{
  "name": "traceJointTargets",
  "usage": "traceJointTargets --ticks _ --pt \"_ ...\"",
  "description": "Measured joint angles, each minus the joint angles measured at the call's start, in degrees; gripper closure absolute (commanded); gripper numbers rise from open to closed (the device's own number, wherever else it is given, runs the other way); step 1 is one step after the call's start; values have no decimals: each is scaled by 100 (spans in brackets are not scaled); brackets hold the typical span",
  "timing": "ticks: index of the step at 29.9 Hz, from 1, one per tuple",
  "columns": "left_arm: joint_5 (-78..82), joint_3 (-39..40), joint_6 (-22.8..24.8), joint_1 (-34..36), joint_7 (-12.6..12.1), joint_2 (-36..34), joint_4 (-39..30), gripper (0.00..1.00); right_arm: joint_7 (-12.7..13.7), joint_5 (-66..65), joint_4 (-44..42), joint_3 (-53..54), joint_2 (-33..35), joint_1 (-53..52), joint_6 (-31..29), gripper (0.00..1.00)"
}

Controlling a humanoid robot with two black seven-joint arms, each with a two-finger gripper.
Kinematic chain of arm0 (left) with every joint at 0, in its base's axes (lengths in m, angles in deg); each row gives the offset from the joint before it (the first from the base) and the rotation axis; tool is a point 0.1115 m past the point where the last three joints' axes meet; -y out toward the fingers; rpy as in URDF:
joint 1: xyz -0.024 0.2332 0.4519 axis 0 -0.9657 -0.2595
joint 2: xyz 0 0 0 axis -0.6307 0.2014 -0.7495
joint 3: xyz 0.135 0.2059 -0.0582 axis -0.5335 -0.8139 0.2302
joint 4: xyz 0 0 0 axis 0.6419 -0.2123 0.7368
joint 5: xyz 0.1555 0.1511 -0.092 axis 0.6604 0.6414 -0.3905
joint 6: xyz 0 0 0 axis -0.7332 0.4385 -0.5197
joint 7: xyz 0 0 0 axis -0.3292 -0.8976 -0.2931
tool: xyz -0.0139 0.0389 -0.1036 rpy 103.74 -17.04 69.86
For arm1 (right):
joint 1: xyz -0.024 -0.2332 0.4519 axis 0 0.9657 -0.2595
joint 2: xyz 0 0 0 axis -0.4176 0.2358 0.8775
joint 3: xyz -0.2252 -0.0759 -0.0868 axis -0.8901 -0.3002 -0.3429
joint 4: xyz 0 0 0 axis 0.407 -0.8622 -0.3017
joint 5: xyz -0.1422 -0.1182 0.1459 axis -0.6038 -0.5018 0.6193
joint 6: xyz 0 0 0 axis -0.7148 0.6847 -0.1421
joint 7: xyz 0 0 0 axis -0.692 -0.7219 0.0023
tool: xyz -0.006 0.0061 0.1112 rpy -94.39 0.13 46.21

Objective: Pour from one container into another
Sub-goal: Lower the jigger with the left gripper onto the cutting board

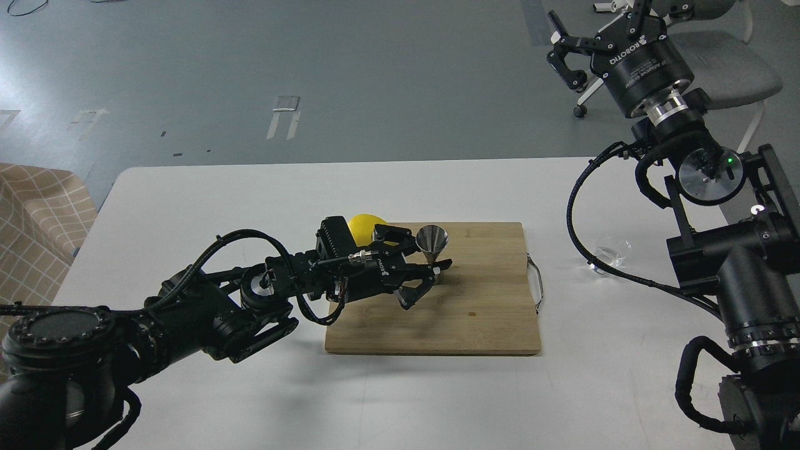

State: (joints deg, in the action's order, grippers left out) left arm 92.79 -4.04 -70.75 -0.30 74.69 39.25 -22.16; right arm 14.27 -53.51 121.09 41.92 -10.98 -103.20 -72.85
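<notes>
Grey floor all round, and a white table (187, 206) in the middle with a wooden cutting board (475, 312) sitting on it, so I'll use the board as the reference for everything. It's got a little wire handle (535, 281) on its right edge.

Standing upright near the middle of the board is the steel jigger (432, 244), the hourglass-shaped one, wide mouth up. On the back-left part of the board there's a yellow lemon (365, 226), mostly hidden by the arm.

Left gripper (425, 278) is reaching in over the left half of the board, fingers spread apart, sitting right beside the jigger's lower cone. Honestly can't tell if a fingertip is touching it or just close; doesn't look clamped on anything.

Small clear glass cup (609, 255) is off the board completely, on the table to the right of the handle, partly behind a black cable (578, 206).

Right gripper (562, 53) is way up and back, beyond the board's far right corner, held above the floor, jaws open and holding nothing.
</notes>
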Motion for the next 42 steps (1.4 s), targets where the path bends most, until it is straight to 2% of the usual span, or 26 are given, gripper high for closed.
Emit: traceJointTargets --ticks 9,42 --pt "-27 17 0 0 -3 -11 -6 22 4 0 0 -1 5 0 0 0" --pt "-85 -2 0 -242 -4 -456 -141 21 -3 0 -20 28 9 -6 0 0"
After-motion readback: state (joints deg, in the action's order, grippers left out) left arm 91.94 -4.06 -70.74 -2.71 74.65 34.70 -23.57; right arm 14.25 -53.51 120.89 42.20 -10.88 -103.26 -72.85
